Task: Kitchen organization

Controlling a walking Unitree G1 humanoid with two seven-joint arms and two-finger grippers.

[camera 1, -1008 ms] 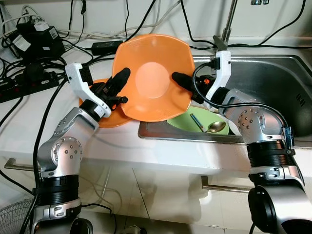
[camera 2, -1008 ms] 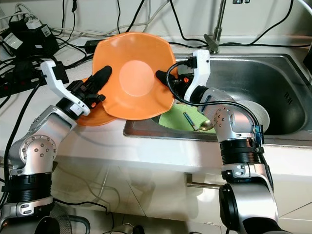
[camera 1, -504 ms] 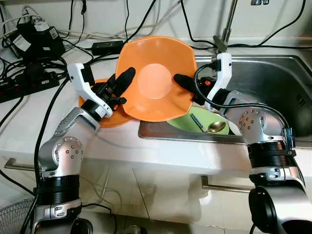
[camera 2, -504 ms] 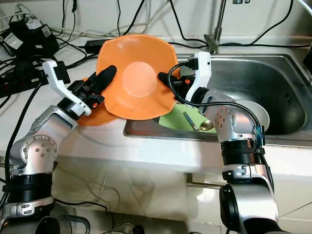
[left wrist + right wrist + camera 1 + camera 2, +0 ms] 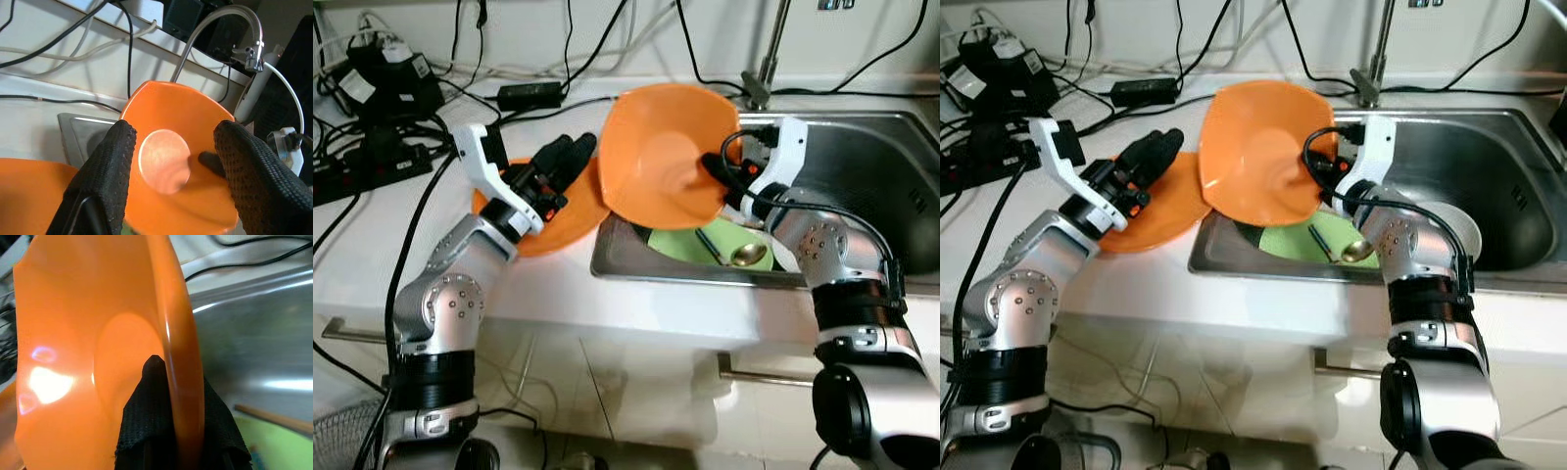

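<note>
Orange bowl (image 5: pixel 661 157) stands tilted on edge above the sink's (image 5: pixel 862 157) left rim, its rim pinched between the fingers of the right pincer (image 5: pixel 722 174). Left pincer (image 5: pixel 563 162) hovers spread and empty over a second orange plate (image 5: pixel 563 211) on the bench (image 5: pixel 509 284). Below, a green plate (image 5: pixel 690 243) holds a spoon (image 5: pixel 744 257). Thin, stiff and glossy, the bowl looks light but slippery; the rim is the surest hold.
</note>
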